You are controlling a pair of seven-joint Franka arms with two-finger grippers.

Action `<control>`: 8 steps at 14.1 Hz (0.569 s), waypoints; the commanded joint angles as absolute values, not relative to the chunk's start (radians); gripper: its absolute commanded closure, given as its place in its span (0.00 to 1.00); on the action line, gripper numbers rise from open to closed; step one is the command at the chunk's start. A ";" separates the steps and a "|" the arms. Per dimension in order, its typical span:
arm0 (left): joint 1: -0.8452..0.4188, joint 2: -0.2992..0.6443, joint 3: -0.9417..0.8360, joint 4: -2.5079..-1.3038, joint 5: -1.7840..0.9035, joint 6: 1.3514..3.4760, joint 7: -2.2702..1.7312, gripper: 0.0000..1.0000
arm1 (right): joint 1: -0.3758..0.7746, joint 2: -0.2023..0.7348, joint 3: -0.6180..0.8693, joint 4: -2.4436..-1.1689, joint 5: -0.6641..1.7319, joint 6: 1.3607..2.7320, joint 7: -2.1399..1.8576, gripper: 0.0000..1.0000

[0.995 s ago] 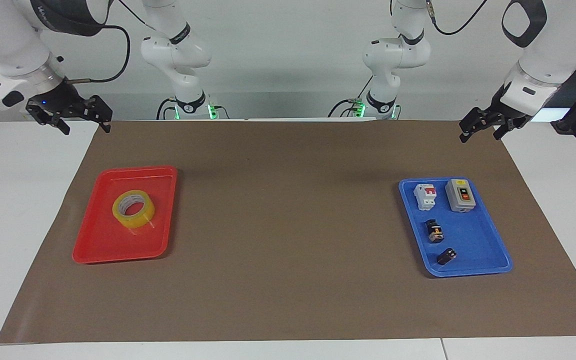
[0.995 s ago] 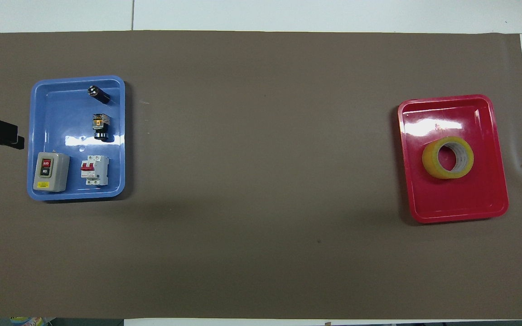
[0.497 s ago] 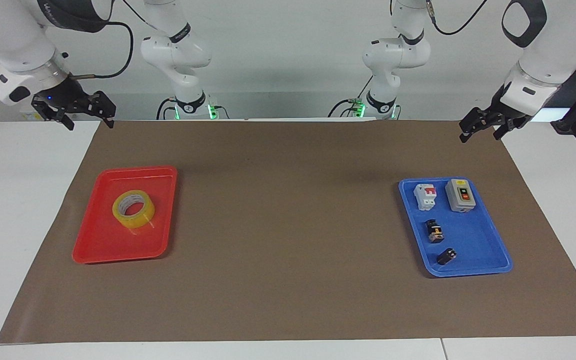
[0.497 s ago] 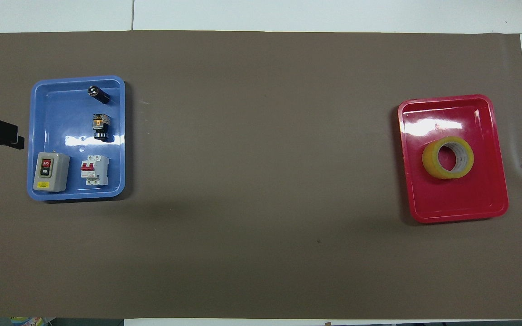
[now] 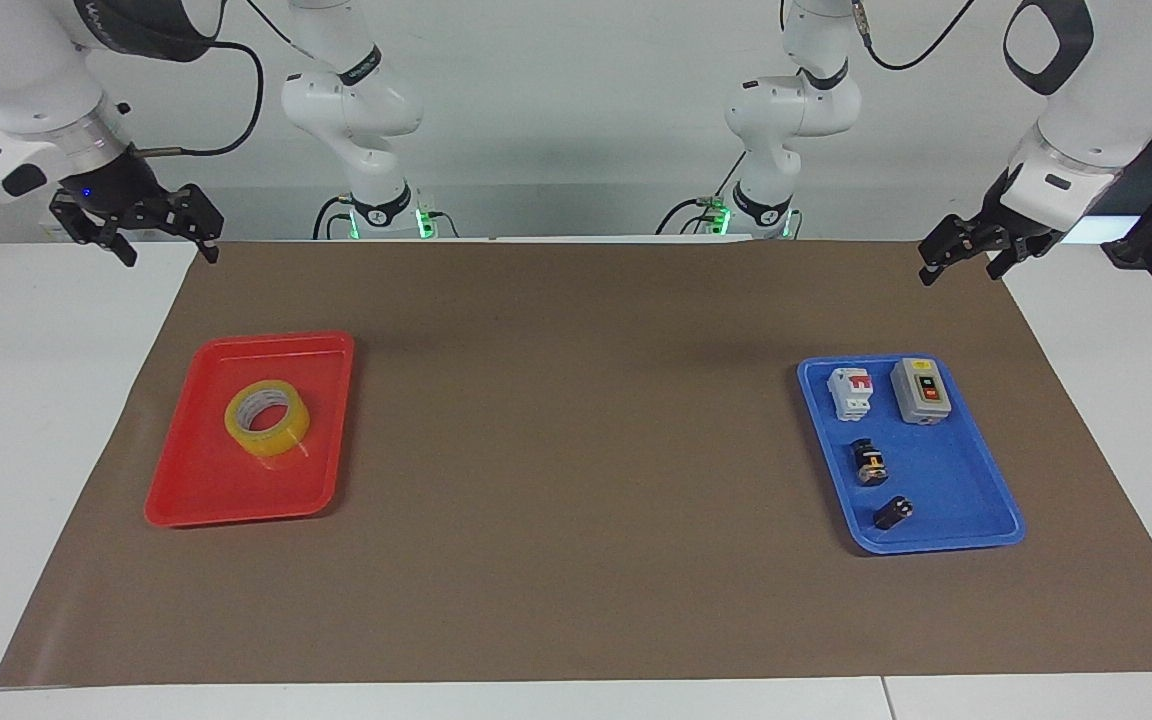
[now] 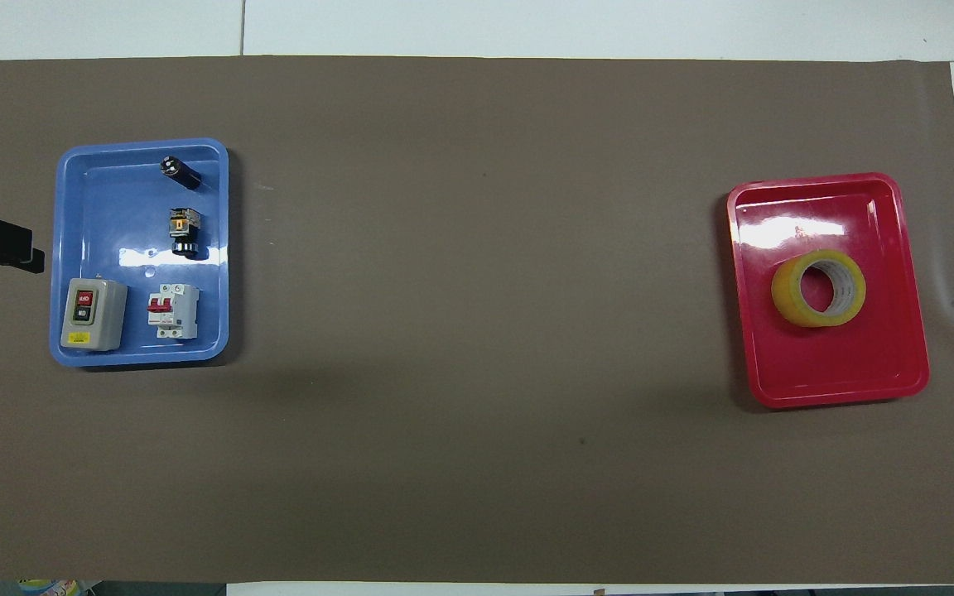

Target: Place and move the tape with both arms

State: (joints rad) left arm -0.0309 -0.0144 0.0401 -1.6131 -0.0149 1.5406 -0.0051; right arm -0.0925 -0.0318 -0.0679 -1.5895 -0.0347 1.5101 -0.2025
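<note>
Right gripper point(image 5: 158, 236) hangs over the mat edge at its own end, fingers spread, holding nothing. Tape point(image 5: 267, 417) lies flat in the red tray point(image 5: 196, 500), hole facing up (slightly tilted), translucent yellow with a white core, apart from the rims. Wide bare brown mat point(image 5: 576, 450) separates it from the blue tray point(image 5: 946, 535) of switches. Left gripper point(image 5: 958, 250) waits over the mat edge, fingers apart.

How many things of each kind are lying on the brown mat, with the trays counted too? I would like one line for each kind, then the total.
Trays: 2, the red tray and the blue tray
Tape rolls: 1, the tape in the red tray
Electrical parts: 4 in the blue tray, the grey switch box, the white breaker, and two small black parts
Total: 7
</note>
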 commanded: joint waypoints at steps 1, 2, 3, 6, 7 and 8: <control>-0.028 -0.035 0.037 -1.638 0.009 1.555 0.000 0.00 | -0.101 -0.040 -0.061 -1.594 -0.049 1.520 -0.186 0.00; -0.029 -0.035 0.038 -1.638 0.009 1.555 0.000 0.00 | -0.100 -0.041 -0.060 -1.594 -0.049 1.519 -0.186 0.00; -0.028 -0.035 0.037 -1.638 0.009 1.555 0.000 0.00 | -0.100 -0.040 -0.060 -1.594 -0.049 1.516 -0.187 0.00; -0.029 -0.035 0.037 -1.638 0.009 1.555 0.000 0.00 | -0.086 -0.041 -0.052 -1.595 -0.048 1.520 -0.184 0.00; -0.029 -0.035 0.037 -1.638 0.009 1.555 0.000 0.00 | -0.084 -0.043 -0.049 -1.595 -0.048 1.523 -0.183 0.00; -0.029 -0.035 0.037 -1.638 0.009 1.555 0.000 0.00 | -0.081 -0.041 -0.041 -1.595 -0.048 1.522 -0.184 0.00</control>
